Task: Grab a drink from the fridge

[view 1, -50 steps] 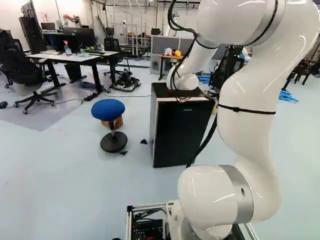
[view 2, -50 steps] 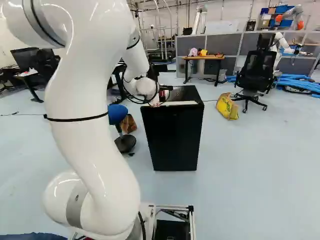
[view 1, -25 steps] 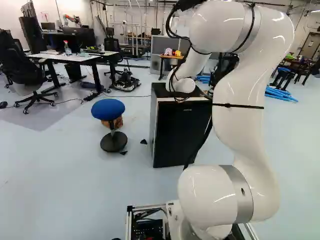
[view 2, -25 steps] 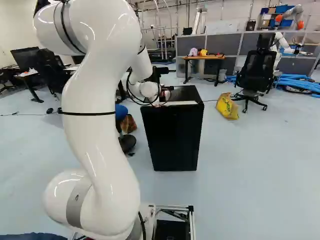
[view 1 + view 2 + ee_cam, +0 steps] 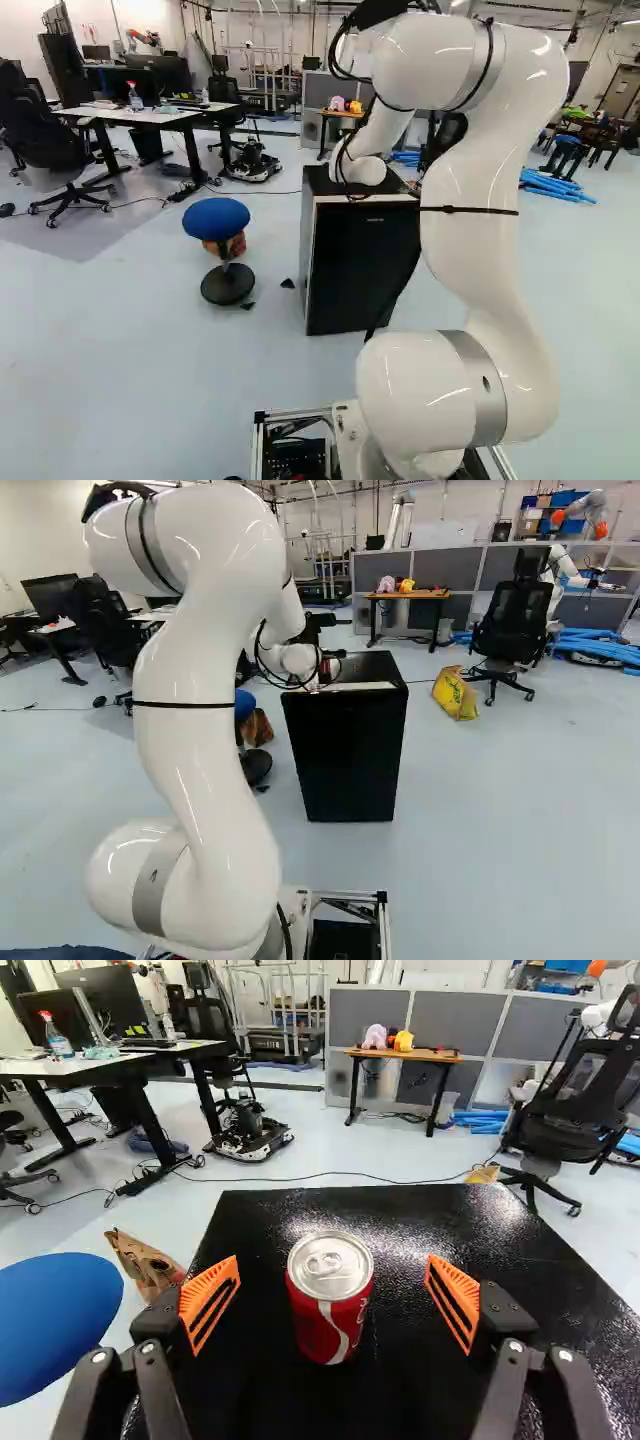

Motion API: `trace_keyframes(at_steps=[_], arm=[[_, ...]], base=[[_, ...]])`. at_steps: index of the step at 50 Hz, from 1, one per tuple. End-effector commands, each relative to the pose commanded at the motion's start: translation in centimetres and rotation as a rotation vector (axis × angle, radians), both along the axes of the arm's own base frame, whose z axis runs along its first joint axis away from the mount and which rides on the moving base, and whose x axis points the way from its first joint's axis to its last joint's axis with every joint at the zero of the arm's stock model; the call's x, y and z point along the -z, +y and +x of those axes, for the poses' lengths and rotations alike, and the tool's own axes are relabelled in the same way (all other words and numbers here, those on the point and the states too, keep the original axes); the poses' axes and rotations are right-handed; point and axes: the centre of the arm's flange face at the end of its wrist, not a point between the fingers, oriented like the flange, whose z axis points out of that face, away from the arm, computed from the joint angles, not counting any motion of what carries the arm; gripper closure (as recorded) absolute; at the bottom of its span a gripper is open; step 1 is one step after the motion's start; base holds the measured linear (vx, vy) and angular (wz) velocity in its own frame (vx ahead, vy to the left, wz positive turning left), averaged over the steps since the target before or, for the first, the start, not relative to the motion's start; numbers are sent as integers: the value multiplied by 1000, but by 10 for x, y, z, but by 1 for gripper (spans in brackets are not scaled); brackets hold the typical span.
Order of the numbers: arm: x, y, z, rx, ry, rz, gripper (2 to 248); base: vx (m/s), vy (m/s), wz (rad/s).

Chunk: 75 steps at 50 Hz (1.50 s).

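Fingers spread wide, our black two-finger gripper [image 5: 332, 1298] has its orange pads [image 5: 200, 1288] on either side of a red metal drink can with a silver top [image 5: 330, 1325], with space at both sides. The can stands upright on the top of the black, boxy fridge [image 5: 345, 750], so we probably need no door opened. We judge that our smooth white arm [image 5: 480, 270] reaches over to centre the can, letting both pads meet its wall evenly once we close and lift.
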Motion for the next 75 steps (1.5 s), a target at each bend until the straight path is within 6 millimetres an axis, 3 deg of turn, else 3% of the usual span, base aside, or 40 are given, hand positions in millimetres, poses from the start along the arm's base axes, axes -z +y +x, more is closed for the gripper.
trace_keyframes(at_steps=[11, 36, 75], arm=[[13, 1, 3, 12, 16, 10, 3], [12, 11, 3, 10, 16, 21, 3], [12, 10, 3, 34, 15, 36, 3]], base=[[0, 0, 0], [0, 0, 0], [0, 0, 0]])
